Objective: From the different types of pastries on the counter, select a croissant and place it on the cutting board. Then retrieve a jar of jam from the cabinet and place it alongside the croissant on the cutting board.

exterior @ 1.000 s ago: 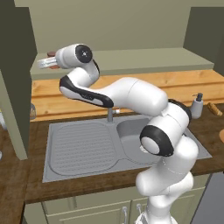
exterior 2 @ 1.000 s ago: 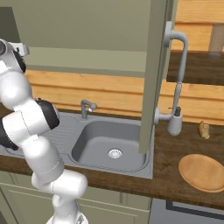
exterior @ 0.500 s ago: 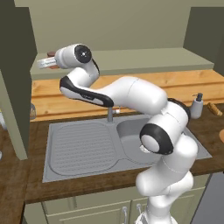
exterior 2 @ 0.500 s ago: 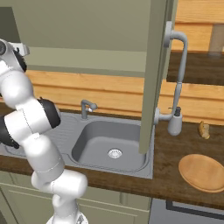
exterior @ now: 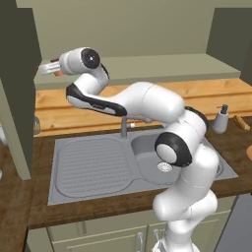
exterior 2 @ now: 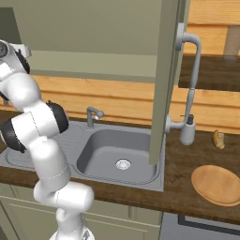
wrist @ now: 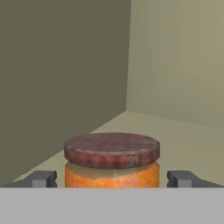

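Since a second ago, the arm has moved farther into the cabinet (wrist: 61,65), and the gripper (wrist: 113,179) stays wide open with nothing in it. Its tips stand on both sides of the jar (wrist: 111,151), apart from the glass. The jar stands upright on the shelf (wrist: 183,131), near the back corner. I judge that closing comes next. Far off, the board (exterior 2: 218,184) is bare, and a pastry (exterior 2: 218,139) lies behind it.

No readable text, label or number on anything in view.
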